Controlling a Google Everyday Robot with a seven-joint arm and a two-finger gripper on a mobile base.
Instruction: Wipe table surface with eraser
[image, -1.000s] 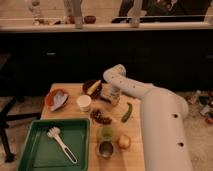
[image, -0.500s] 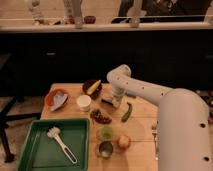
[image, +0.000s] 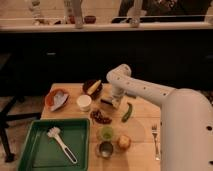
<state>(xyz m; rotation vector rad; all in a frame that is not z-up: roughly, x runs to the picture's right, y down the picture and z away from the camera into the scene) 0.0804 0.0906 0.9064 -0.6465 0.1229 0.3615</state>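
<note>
The table surface (image: 141, 146) is a light tan wooden top crowded with small items. My gripper (image: 114, 102) hangs from the white arm and sits low over the table's middle, just right of the white cup (image: 84, 102). A small dark block, apparently the eraser (image: 106, 103), lies at the gripper's left side, touching or under it. I cannot tell whether it is held.
An orange bowl (image: 56, 98) and a dark bowl (image: 93, 87) stand at the back left. A dark red pile (image: 101, 117), a green vegetable (image: 127, 112), two small cups (image: 106, 141), a round fruit (image: 124, 142) and a fork (image: 154, 135) lie nearby. A green tray (image: 37, 150) holds a white brush (image: 61, 142).
The gripper has shifted a little to the right over the table's middle. The big white arm link at the right now stands a little further right.
</note>
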